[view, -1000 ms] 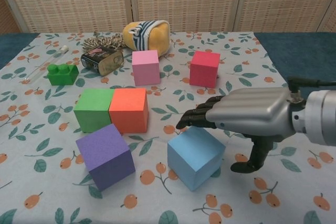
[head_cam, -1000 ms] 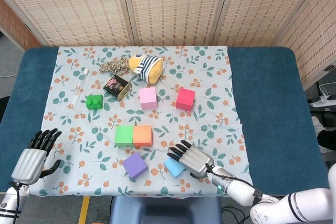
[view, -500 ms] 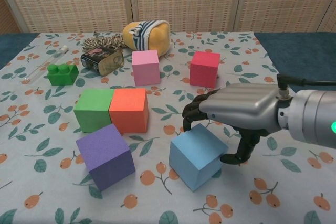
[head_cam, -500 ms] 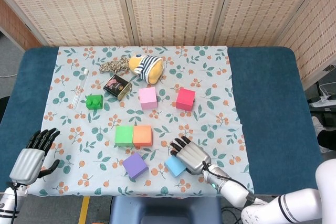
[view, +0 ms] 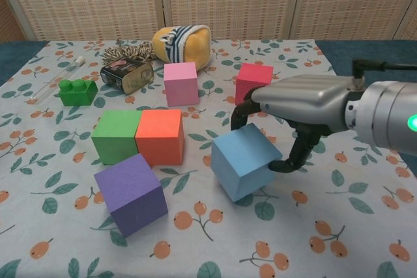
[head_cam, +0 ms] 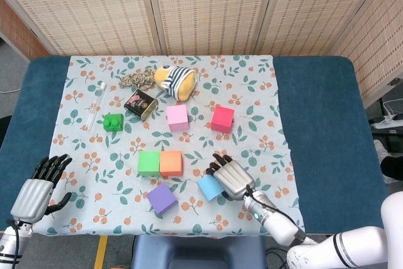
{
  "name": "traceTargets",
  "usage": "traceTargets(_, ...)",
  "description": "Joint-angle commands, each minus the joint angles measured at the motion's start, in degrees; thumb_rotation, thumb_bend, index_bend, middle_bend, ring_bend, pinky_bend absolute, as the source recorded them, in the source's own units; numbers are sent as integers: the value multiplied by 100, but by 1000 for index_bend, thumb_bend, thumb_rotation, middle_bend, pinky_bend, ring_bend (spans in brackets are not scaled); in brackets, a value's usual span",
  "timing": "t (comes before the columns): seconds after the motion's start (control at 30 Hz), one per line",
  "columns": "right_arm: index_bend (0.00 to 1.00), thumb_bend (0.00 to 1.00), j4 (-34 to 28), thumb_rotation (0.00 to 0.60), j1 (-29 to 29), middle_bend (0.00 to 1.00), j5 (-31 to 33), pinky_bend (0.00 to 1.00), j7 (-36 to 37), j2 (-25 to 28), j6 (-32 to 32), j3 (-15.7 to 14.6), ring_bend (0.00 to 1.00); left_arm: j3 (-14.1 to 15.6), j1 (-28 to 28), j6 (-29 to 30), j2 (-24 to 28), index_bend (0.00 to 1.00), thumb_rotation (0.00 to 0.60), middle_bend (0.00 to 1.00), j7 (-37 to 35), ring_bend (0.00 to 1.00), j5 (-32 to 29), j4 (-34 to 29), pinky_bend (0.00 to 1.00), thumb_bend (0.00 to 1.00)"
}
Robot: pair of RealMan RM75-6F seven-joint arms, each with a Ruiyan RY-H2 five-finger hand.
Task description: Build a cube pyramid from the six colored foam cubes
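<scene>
- Head view: the right hand (head_cam: 230, 179) grips the blue cube (head_cam: 209, 187) near the front edge, just right of the green cube (head_cam: 148, 163) and orange cube (head_cam: 170, 163) — those two touch, likely a base row awaiting a third. The left hand (head_cam: 38, 190) rests at the table's corner, fingers spread, holding nothing.
- Chest view: the blue cube (view: 242, 161) sits tilted between the fingers (view: 240, 112) and thumb — apparently lifting. The purple cube (view: 130, 193), pink cube (view: 180, 83) and red cube (view: 251, 81) lie loose; the tin (view: 128, 73) is shut, contents unseen.

We see both views evenly and brightly lit from overhead, sharp throughout, with soft short shadows under the blue cube (view: 240, 161), a mild sheen on the right hand (view: 300, 105), and slight wide-angle bending at the chest view's edges.
</scene>
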Motion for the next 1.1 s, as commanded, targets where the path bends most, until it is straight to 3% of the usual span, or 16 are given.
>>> traceTargets(0.03, 786, 212, 12, 600, -131, 232, 235, 178, -76, -99, 528, 190, 17, 15, -6, -1, 13, 0, 600, 44, -39, 0, 30, -3, 44, 358)
traceTargets(0.3, 791, 213, 442, 600, 291, 240, 1652, 179, -787, -850, 1029, 977, 25, 77, -59, -59, 27, 0, 600, 44, -142, 0, 157, 26, 44, 358)
traceTargets(0.63, 791, 212, 1306, 600, 873, 240, 2517, 180, -1421, -1926, 1429, 1549, 25, 86, -44, -46, 39, 0, 600, 44, -146, 0, 146, 29, 44, 357)
traceTargets(0.83, 792, 213, 1661, 600, 989, 241, 2922, 180, -1475, -2186, 1422, 1828, 25, 78, -41, -34, 62, 0, 600, 44, -208, 0, 132, 40, 44, 357)
traceTargets(1.1, 798, 212, 1547, 600, 1029, 241, 3145, 181, -1504, -2144, 1458, 2031, 25, 75, -36, -8, 80, 0, 600, 44, -260, 0, 141, 46, 44, 357)
